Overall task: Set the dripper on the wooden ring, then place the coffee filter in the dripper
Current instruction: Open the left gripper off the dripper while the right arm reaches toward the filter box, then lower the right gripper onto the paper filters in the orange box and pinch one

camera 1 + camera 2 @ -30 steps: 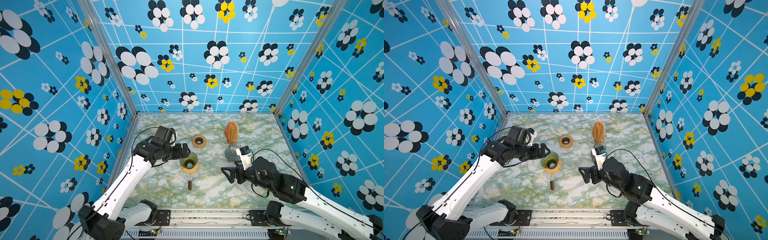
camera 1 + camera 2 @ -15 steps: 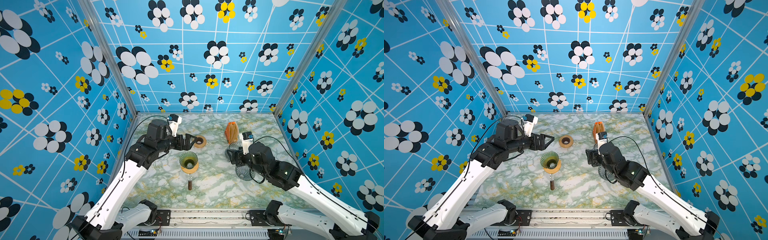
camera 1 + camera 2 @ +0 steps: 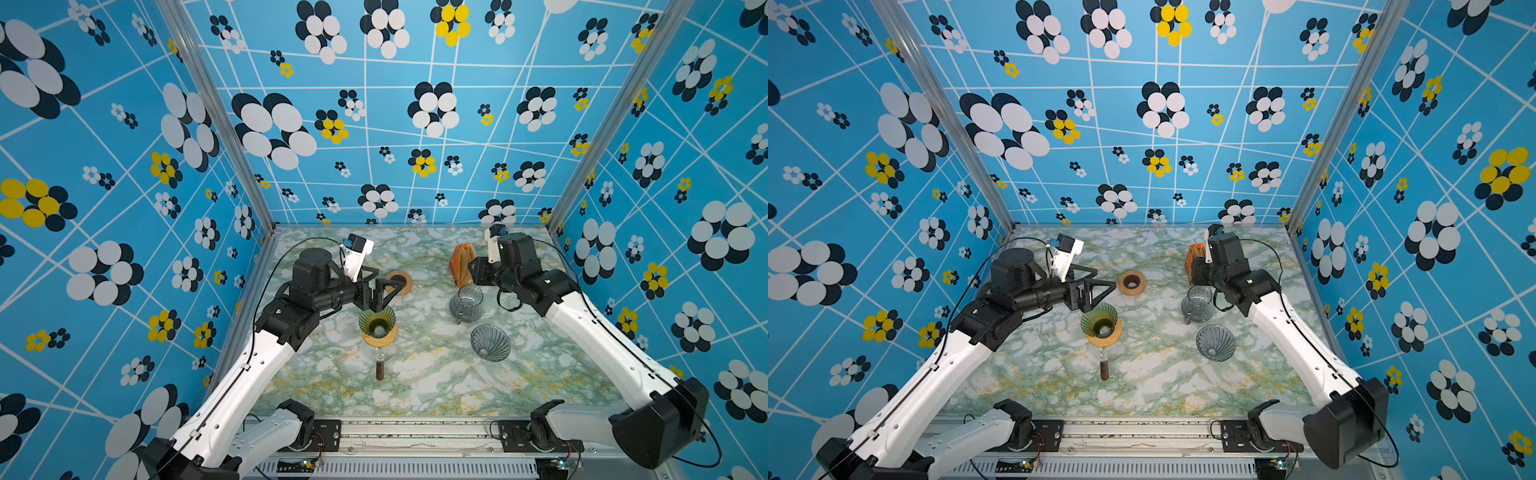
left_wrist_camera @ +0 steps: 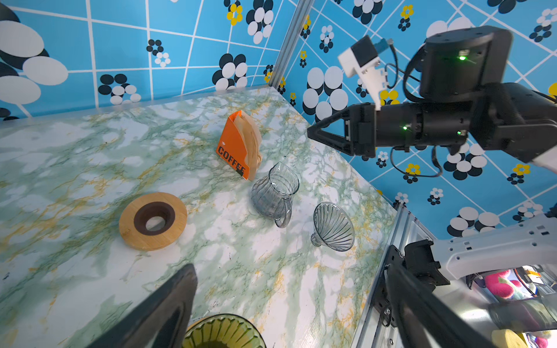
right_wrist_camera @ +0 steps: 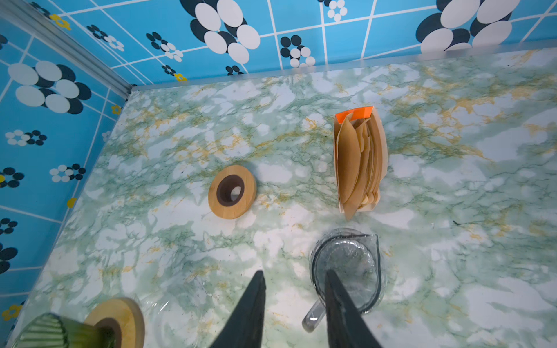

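My right gripper (image 5: 295,272) has its jaws narrowed to a slim gap with nothing between them. They hang in the air above a clear glass jug (image 5: 352,256). Just beyond the jug stands the orange holder (image 5: 354,113) lettered COFFEE. The coffee filters (image 5: 358,162) are fanned upright inside it with their tan paper edges pointing up, and none has been taken out.

My left gripper (image 4: 289,268) has its jaws spread wide and empty. It hovers just beside the green dripper (image 4: 223,331), which sits in a wooden collar near the middle of the worktop (image 3: 436,382). A grey glass dripper (image 3: 490,341) lies on its side toward the front right. A spare wooden ring (image 5: 232,191) lies flat toward the back wall.

I judge the step in hand to be fetching one filter. To do it well, I would bring the right jaws over the holder's open top and line them across the paper's thin edge. I would pinch only the outermost sheet near its tip, then lift straight up so the light holder neither tips nor comes along
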Available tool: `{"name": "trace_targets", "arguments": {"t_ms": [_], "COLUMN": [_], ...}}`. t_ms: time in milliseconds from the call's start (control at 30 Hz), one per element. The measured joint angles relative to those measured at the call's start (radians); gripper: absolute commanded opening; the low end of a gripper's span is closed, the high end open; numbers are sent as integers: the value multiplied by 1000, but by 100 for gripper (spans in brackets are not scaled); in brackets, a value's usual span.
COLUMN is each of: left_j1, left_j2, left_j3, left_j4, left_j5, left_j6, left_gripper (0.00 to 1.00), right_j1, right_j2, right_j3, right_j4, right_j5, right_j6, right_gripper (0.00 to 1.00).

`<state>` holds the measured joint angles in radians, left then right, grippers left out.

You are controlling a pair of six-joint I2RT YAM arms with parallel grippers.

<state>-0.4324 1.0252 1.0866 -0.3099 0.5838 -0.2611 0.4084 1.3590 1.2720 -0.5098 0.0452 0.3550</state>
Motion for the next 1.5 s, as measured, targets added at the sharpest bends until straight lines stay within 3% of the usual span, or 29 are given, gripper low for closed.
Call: {"name": "trace_targets", "arguments": {"t_ms": [300, 500, 967, 1500], "left_j1": [0, -18, -20, -20], "left_j2": [-8, -7, 1, 1], "left_j3": [0, 0, 1, 1], "left_j4": [-3, -26, -64, -79], "left_j5": [32, 42, 54, 52], "left_j6": [32, 64, 86, 105], "left_gripper": [99, 99, 99, 99], "right_j1": [-115, -121, -123, -134], "right_j2": [300, 435, 618, 698], "right_j3": [192, 327, 551, 588], "right_j4": [-4, -45, -137, -191], "right_j5": [-70, -76, -77, -74], "right_j6": [85, 106, 101, 94], "right_gripper": [24, 22, 15, 11]}}
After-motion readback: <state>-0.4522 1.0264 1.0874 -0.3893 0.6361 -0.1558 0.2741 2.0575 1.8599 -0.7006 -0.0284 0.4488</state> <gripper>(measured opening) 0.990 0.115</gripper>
